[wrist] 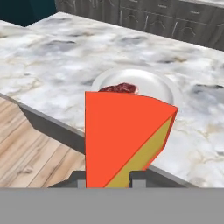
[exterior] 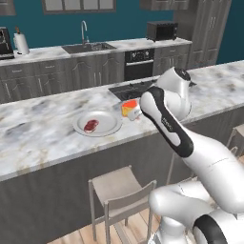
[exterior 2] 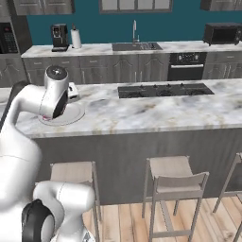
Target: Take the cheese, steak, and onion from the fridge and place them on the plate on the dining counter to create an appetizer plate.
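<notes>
My gripper (wrist: 105, 177) clamped on cheese (wrist: 124, 140) wedge—stiff, light, rind probably slick—held low near its base.

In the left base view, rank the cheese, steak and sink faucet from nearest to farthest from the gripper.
1. Cheese: held in the gripper, over the counter beside the plate.
2. Steak: on the plate, to the cheese's left.
3. Sink faucet: at the back wall counter.
</notes>
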### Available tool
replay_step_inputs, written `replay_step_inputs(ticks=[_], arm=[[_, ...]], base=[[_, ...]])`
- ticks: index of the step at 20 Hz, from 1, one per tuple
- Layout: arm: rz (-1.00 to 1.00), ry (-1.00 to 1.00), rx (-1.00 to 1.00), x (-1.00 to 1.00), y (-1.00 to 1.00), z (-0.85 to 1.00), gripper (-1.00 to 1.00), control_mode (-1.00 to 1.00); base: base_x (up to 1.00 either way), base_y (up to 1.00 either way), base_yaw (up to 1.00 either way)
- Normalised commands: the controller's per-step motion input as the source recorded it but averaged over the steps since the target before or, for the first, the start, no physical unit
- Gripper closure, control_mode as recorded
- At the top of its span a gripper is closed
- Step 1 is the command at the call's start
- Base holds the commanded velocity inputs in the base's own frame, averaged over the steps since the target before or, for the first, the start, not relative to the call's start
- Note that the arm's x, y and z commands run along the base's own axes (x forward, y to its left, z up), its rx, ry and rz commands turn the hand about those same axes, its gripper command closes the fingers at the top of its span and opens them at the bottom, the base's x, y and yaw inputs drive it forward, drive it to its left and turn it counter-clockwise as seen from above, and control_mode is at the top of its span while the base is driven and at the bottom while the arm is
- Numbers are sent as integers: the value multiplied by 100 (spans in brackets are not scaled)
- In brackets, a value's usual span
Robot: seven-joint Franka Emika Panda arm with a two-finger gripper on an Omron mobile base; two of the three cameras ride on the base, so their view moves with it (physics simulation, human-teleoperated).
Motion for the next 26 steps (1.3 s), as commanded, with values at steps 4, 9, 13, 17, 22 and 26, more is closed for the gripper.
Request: replay_step_inputs(ticks=[4,9,13,17,22,26], arm=[[0,14,-2,44,21,-27,100,-100],[0,5,-3,41,28,-35,100,-100],[0,0,-1,42,18,-35,100,-100],[0,0,0,38,1,-28,100,-100],[0,0,0,51,3,-31,100,-100],[0,0,0,61,15,-29,100,-100]], base=[[0,0,0],[0,0,0],[0,0,0],[0,0,0],[0,0,0],[0,0,0]])
